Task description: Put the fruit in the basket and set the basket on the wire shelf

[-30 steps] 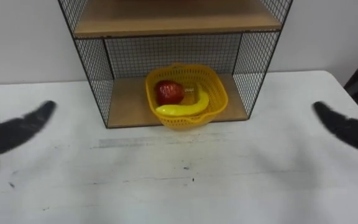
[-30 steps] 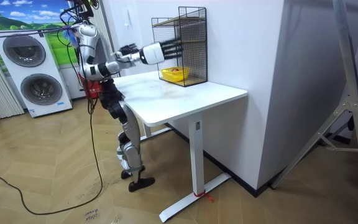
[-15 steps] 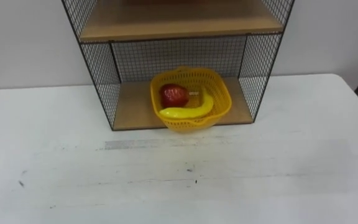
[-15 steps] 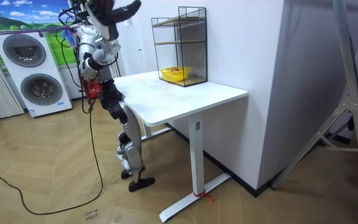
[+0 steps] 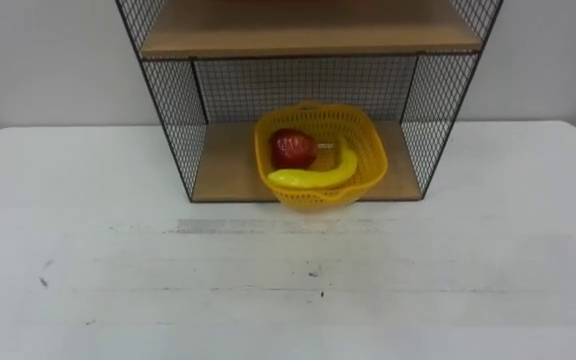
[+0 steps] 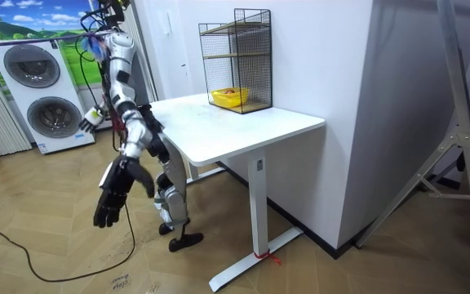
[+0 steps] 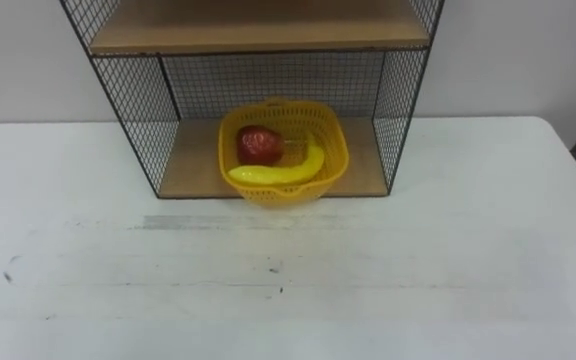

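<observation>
The job looks done: the basket [image 5: 320, 155], with apple [image 5: 293, 147] and banana [image 5: 313, 175] inside, sits on the bottom board of the shelf [image 5: 228, 165], front rim just past the edge. If you reach again, only nudge it deeper. Otherwise keep clear of the table [image 5: 288, 290].

Your right hand [image 6: 111, 194] hangs low, fingers slack and apart, holding nothing, the basket well above and ahead of it. Your left hand [image 6: 88, 122] is lowered too, open and empty.
</observation>
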